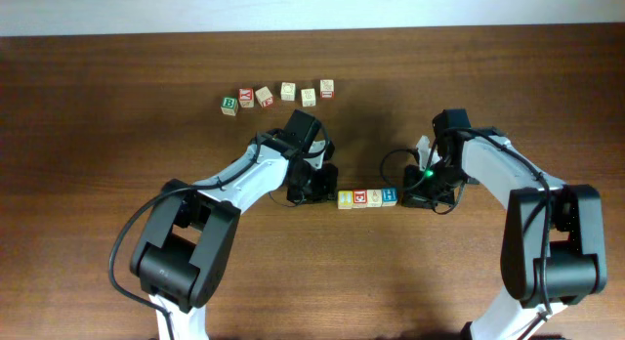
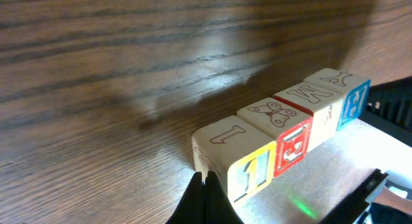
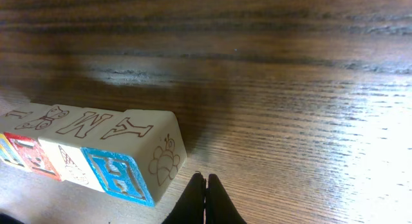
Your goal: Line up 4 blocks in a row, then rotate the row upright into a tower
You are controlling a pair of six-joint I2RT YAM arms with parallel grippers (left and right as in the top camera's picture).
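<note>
Left gripper (image 2: pixel 205 188) and right gripper (image 3: pixel 206 192) are sitting clenched and empty at either end of a touching mid-table row: yellow-faced wooden cube (image 2: pixel 248 169), red-faced wooden cube (image 2: pixel 293 143), pale wooden cube (image 3: pixel 67 165), wooden cube showing a blue H (image 3: pixel 119 172); light, stiff and smooth, they are probably wanting a pinch across opposite faces; beyond, a green "B" cube (image 1: pixel 229 104) is resting.

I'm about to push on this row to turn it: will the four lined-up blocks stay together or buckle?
The row probably buckles if pushed off-centre: it is four separate cubes merely abutting. Each looks like stiff wood, so no squashing. Flat faces on the table suggest sliding, not rolling.
</note>
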